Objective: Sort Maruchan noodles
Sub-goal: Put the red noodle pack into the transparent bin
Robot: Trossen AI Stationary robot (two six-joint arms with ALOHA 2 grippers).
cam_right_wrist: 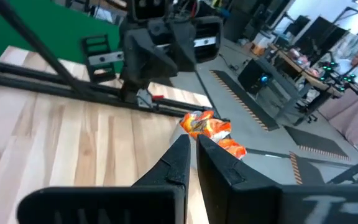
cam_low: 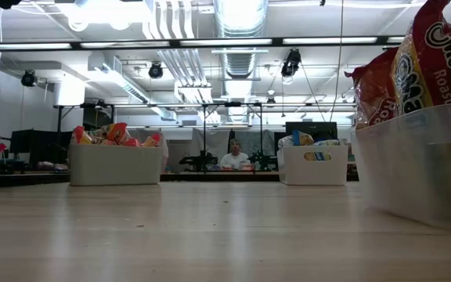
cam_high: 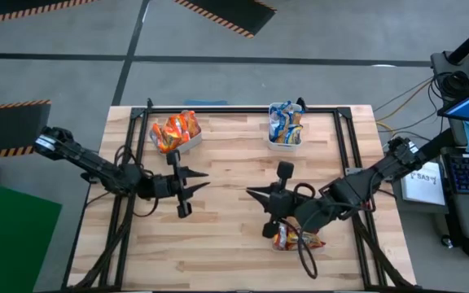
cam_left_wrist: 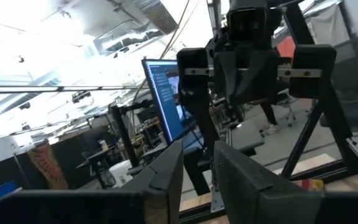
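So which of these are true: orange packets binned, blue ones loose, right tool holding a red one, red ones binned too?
1. The orange crinkly plastic packets sit in a white rectangular plastic container on the left arm's side. True.
2. The blue-and-yellow plastic packets lie loose on the wooden table. False: they fill a second white container.
3. The right tool holds a red packet. False: it is shut and empty.
4. The red plastic packets stand in a clear plastic container beside the right arm. True.
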